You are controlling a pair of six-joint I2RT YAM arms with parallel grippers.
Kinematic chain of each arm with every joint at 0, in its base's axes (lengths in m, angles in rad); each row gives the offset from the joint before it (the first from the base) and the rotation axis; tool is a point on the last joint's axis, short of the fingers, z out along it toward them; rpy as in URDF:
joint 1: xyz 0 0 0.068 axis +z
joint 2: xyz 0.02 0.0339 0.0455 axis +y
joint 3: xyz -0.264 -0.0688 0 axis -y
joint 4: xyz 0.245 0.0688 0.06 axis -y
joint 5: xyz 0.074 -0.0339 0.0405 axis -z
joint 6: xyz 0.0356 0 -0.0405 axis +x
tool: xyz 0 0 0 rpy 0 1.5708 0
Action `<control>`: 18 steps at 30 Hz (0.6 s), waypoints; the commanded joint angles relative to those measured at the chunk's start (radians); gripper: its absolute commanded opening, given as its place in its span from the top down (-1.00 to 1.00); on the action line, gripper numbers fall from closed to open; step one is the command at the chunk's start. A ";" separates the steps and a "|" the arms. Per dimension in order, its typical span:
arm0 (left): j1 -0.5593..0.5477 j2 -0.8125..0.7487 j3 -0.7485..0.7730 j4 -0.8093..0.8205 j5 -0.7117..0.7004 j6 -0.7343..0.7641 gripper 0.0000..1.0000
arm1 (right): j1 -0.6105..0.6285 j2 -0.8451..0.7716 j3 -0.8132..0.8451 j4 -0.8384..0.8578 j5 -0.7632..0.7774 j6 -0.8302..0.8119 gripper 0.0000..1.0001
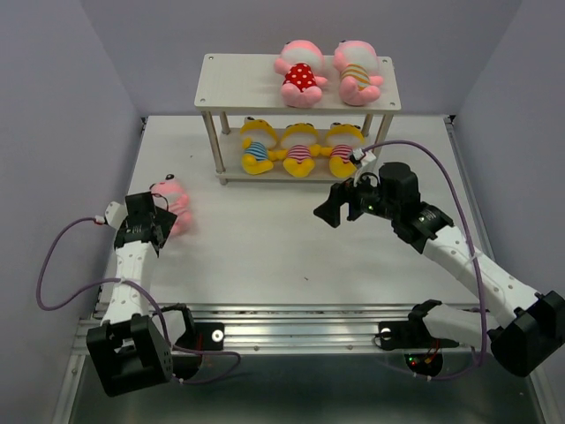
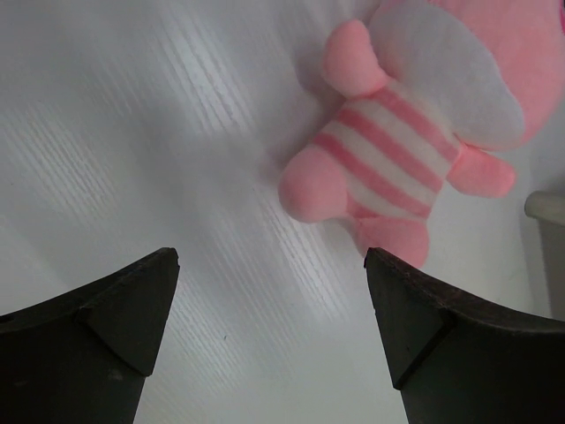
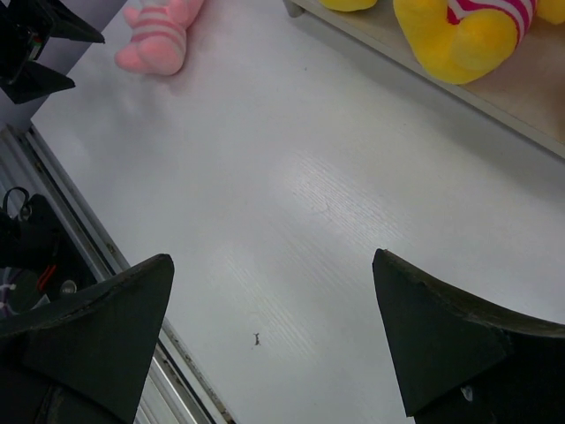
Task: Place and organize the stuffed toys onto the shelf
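Top view: pink toy (image 1: 174, 194) on desk (image 1: 265, 256), lower half hidden under left arm (image 1: 126, 274). Left wrist: its head cropped at the corner. Right wrist: yellow toy (image 3: 463, 35) cropped, legs only; shelf (image 3: 530, 106) mostly off-frame.

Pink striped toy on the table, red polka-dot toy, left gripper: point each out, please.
Pink striped toy (image 2: 388, 155): left wrist view, on its striped belly.
Red polka-dot toy (image 1: 300, 78): top external view, on its dotted outfit.
Left gripper (image 2: 269, 258): left wrist view, midway between its open fingertips.

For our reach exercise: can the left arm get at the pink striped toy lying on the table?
Likely yes: the left gripper hangs open close by the pink striped toy, with nothing between them.
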 commanded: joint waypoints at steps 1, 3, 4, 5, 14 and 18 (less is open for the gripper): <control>0.042 0.035 -0.028 0.088 0.058 0.034 -0.95 | -0.001 -0.001 -0.003 0.063 0.012 -0.033 -1.00; 0.044 0.062 -0.036 0.117 0.081 0.034 -0.92 | -0.001 0.004 -0.004 0.060 0.041 -0.033 -1.00; 0.045 0.070 -0.042 0.129 0.087 0.034 -0.92 | -0.001 0.006 -0.009 0.061 0.050 -0.034 -1.00; 0.045 0.078 -0.048 0.142 0.089 0.032 -0.91 | -0.001 0.006 -0.011 0.060 0.059 -0.039 -1.00; 0.079 0.190 -0.077 0.277 0.112 0.034 -0.54 | -0.001 -0.008 -0.018 0.049 0.094 -0.042 -1.00; 0.081 0.201 -0.082 0.313 0.102 0.037 -0.42 | -0.001 -0.002 -0.023 0.043 0.110 -0.042 -1.00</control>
